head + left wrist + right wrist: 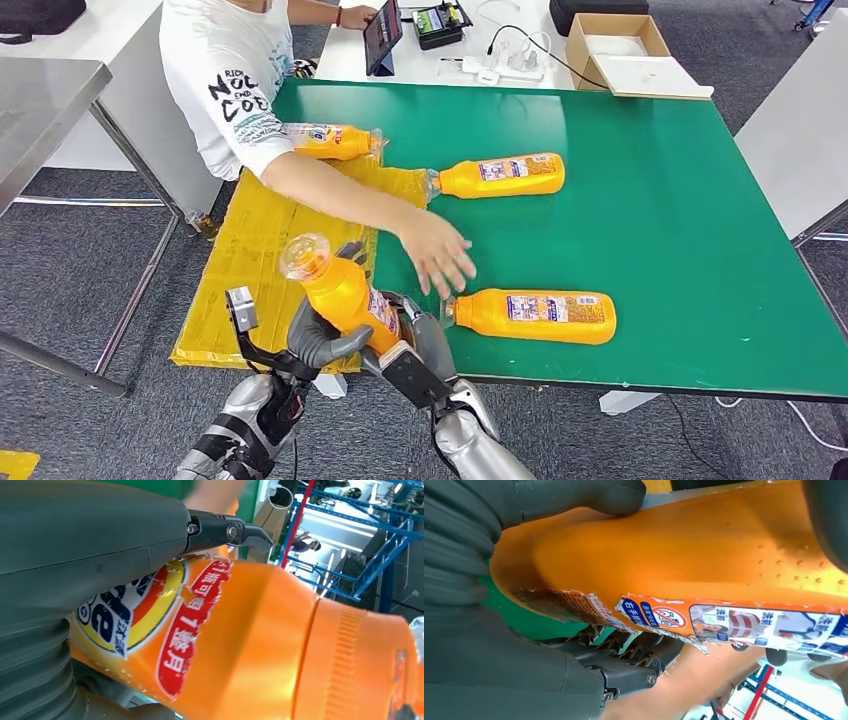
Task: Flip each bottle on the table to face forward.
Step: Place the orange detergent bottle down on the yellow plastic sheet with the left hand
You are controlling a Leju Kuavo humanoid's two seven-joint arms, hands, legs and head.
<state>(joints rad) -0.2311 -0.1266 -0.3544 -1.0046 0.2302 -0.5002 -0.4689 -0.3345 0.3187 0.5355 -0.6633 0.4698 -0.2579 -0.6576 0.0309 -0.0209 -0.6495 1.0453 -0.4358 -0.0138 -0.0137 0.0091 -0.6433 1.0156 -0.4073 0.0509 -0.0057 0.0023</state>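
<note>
Bottle (345,295) gripped between fingers (322,340) of both hands.

held bottle (342,293): bright orange, clear cap, torn label in red, yellow, blue and white
lying bottles (535,316): same orange, blue-and-white labels
table (680,250): flat green
mat (250,290) off the table's left edge: yellow
person's shirt (225,70): white, black lettering
hands (320,340): grey

A person in a white printed shirt (225,90) reaches an arm across the green desk (660,250). Behind sit a cardboard box (615,50), a tablet (382,35) and a power strip (500,65).
</note>
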